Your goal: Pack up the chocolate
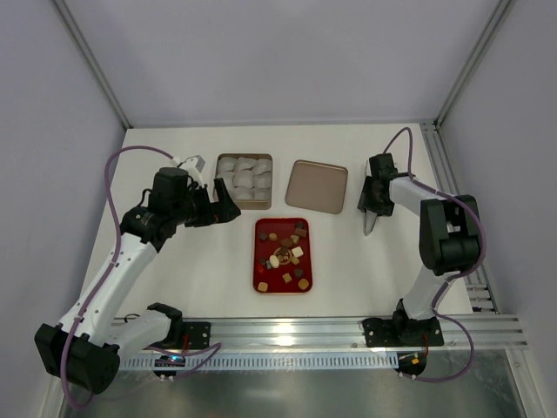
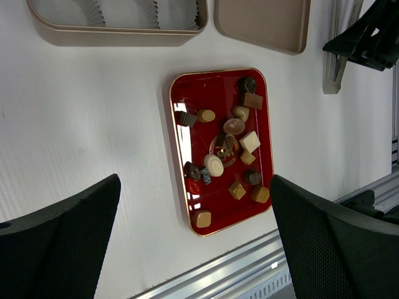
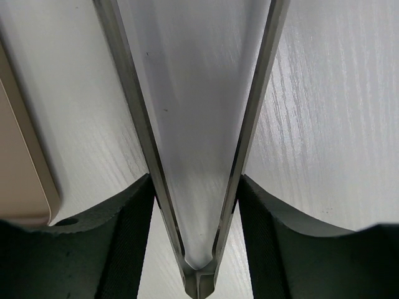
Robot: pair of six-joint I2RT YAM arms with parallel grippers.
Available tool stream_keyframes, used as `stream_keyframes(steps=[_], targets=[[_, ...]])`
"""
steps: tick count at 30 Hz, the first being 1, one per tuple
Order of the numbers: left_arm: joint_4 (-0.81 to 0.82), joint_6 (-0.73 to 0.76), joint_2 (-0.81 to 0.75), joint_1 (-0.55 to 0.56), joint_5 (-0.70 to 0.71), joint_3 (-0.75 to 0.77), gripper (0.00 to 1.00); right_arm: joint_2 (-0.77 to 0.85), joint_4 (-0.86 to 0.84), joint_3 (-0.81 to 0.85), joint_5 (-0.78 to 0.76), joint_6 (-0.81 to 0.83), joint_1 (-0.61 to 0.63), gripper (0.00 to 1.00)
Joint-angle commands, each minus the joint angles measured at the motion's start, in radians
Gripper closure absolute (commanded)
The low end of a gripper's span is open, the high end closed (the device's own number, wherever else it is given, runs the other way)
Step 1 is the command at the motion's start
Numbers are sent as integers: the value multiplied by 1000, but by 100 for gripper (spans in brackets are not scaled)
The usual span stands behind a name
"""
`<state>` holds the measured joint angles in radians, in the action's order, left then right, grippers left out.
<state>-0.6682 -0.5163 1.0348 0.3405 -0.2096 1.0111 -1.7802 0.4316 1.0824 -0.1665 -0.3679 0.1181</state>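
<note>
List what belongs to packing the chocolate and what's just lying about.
Job: chocolates, red tray, gold tin with paper cups, tan lid, tongs in the right claw.
Lying about: only the metal rail along the near edge.

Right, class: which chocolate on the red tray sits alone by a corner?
The tan square chocolate in the red tray's near-left corner. The other chocolates lie spread over the tray, each with neighbours.

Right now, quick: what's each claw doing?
Left claw: open, empty.
Right claw: closed on the metal tongs.
</note>
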Motion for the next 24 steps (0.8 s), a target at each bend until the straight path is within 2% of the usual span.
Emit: stream_keyframes(steps=[1,3,24], targets=[[39,-4,2,3,-11,0,0,34,-16,-24,22,9,-1,46],[42,-5,4,2,-11,-2,0,57,-11,-24,10,15,-1,50],[55,-22,11,3,4,-6,0,398,163,-12,18,17,46,51]])
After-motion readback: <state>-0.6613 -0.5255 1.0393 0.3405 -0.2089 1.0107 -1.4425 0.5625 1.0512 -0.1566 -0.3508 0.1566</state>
